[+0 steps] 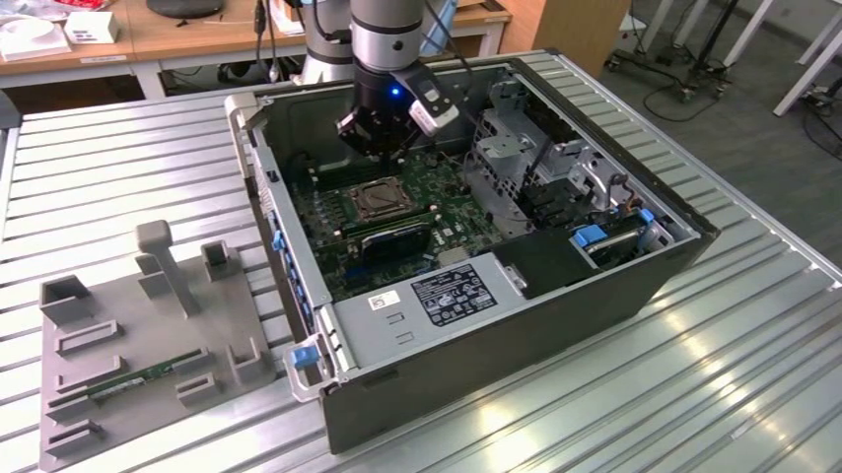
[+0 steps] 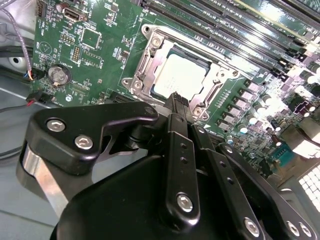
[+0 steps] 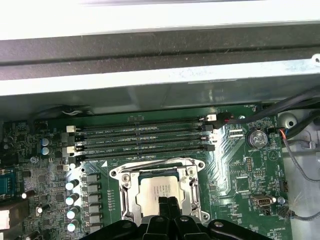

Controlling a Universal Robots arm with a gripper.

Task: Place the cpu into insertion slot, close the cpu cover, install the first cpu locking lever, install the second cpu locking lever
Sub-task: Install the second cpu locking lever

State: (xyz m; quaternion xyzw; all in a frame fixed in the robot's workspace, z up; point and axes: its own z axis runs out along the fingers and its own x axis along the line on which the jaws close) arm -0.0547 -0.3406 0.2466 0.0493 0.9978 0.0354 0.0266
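Open computer case (image 1: 526, 296) on slatted metal desk (image 1: 132, 148) — cpu (image 2: 179, 75) seated in insertion slot (image 2: 150, 50), cpu cover (image 3: 192, 192) closed; tool (image 3: 168, 206) fingertips together above it — levers' state unclear

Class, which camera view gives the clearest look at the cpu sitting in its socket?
The second wrist view: the cpu shows its pale face nearly whole inside the cpu cover. The first wrist view has the end effector overlapping its edge; the exterior view shows it tiny.
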